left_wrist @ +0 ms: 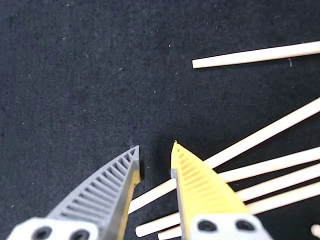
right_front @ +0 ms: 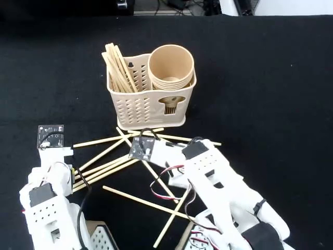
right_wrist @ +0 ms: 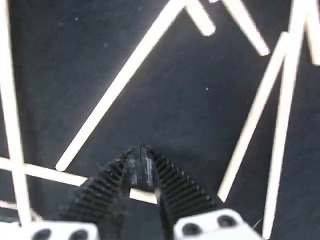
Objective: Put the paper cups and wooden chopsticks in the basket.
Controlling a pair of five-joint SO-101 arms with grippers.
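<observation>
Closest to the lens, my right end effector (right_wrist: pixel 142 152) shows its two black toothed fingers drawn together, tips meeting just above the desk (right_wrist: pixel 200 100). One chopstick (right_wrist: pixel 45 171) crosses right behind those tips and shows again through the gap farther back. I cannot tell whether it is truly pinched or only lying under me. More loose chopsticks (right_wrist: pixel 122 77) fan out ahead of the tips and to either side, some crossing one another. That tangle is probably why I sit low and narrow here, since a closed tip fits between crossed sticks more easily than a spread one.

My left end effector (left_wrist: pixel 156 149) hangs over the desk with its grey and yellow fingers a little apart, holding nothing. The blunt end of a stick (left_wrist: pixel 150 196) lies between them, behind the tips, and several others run alongside, under and past the yellow finger. With the jaws straddling that end, I judge a grasp would need only a short descent and a squeeze.

From above, the basket (right_front: pixel 148 112) stands just beyond the right end effector. The cups (right_front: pixel 170 65) are stacked in its compartment on my right-hand side, and a bundle of chopsticks (right_front: pixel 118 70) leans in the other. The cups look done. What remains, I judge, is the scatter lying between both end effectors and the basket.
</observation>
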